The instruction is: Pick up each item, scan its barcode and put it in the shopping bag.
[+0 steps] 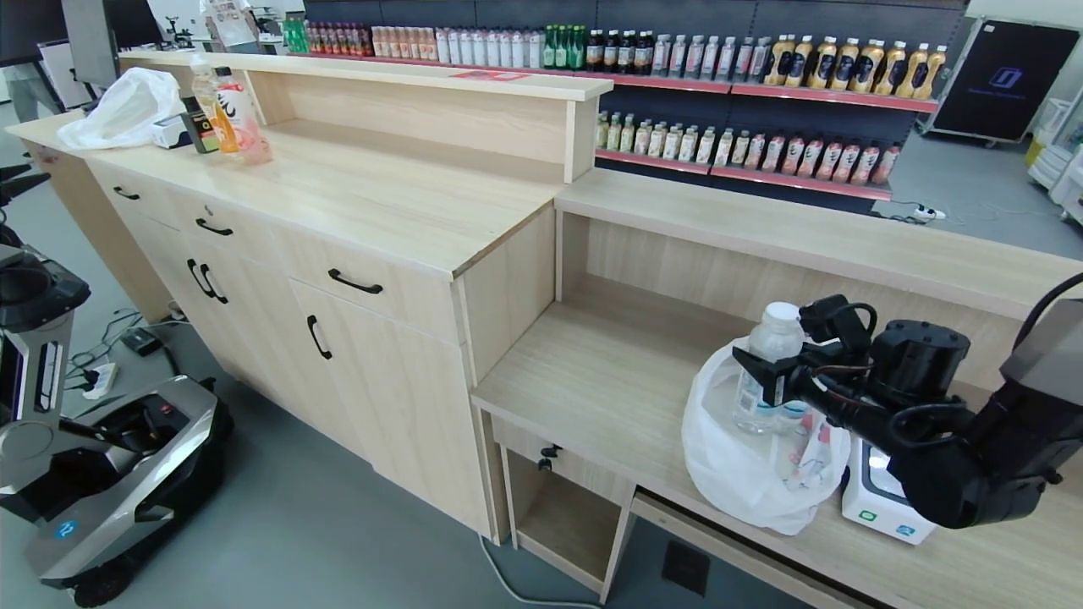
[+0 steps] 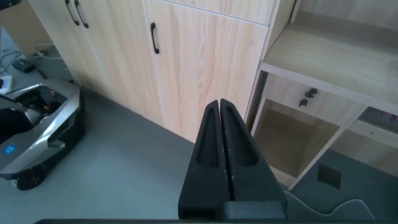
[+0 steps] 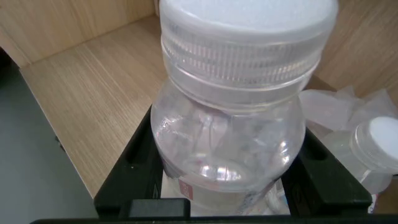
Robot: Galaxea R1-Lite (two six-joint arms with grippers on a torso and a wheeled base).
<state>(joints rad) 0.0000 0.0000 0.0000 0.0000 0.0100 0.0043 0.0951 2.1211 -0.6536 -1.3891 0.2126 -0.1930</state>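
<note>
Judged partway: grips clear bottle (image 1: 774, 338) upright in clamped right gripper (image 1: 766, 374) at mouth of shopping bag (image 1: 744, 474), second bottle (image 3: 373, 140) already inside, drinks (image 1: 228, 106) and box (image 1: 169, 131) waiting on far counter (image 1: 355, 190), left gripper (image 2: 220, 104) pressed closed, empty.

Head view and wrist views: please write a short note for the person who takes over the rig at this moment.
Right claw: shut on a clear water bottle, held upright at the mouth of the white shopping bag on the lower counter.
Left claw: shut, empty, over the floor by the cabinet doors.
Done: one capped bottle is already in the bag.
Left: release the held bottle into the bag; whether it was scanned cannot be told. Two drink bottles and small boxes on the upper counter probably wait. The white scanner stands beside the bag.
</note>
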